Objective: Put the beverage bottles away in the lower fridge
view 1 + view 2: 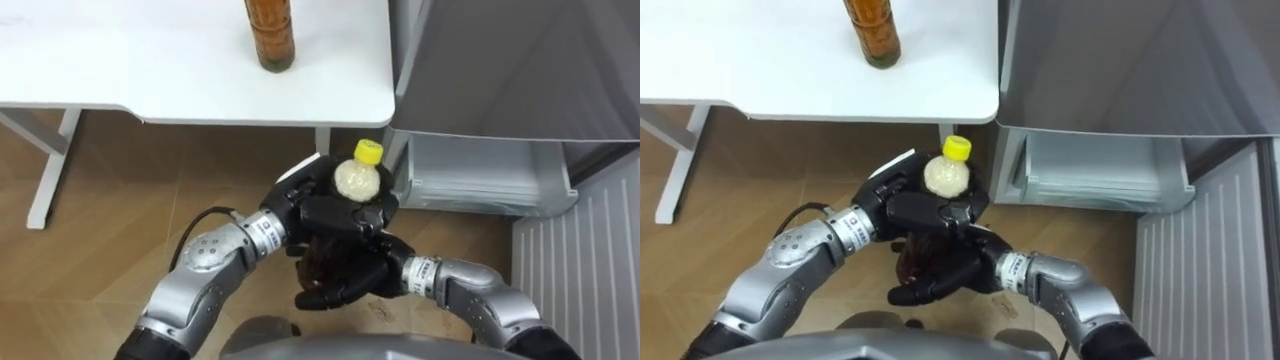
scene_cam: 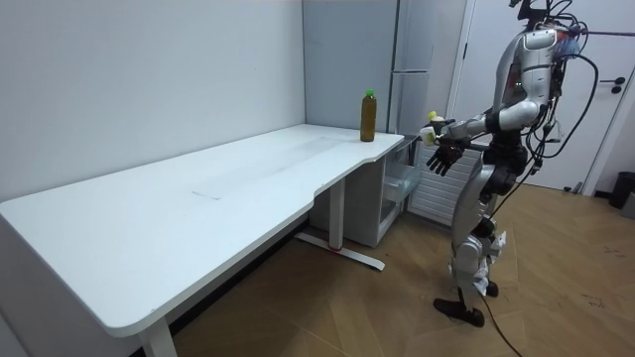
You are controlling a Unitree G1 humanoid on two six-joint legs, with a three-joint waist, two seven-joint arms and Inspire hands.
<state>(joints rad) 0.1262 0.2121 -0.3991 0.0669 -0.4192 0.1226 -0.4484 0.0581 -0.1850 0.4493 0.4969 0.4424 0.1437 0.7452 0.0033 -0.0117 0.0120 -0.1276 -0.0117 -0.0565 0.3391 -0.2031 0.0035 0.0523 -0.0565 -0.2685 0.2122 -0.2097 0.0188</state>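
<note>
Center frame, eye views: left hand [image 1: 345, 215] clamped round a yellow-capped bottle [image 1: 356, 179], held upright over the floor just below the desk [image 1: 150, 60] corner. Right hand [image 1: 338, 282] sits under the bottle's base, fingers loosely spread, not gripping. Brown bottle [image 1: 270, 35] stands on the desk at upper frame, top cut off. The room view adds its green cap and the robot standing by the fridge [image 2: 397, 59]. Lower compartment [image 1: 480, 185] open, right of frame.

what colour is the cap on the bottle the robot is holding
Yellow; the bottle cap shows best in the left eye view.
</note>
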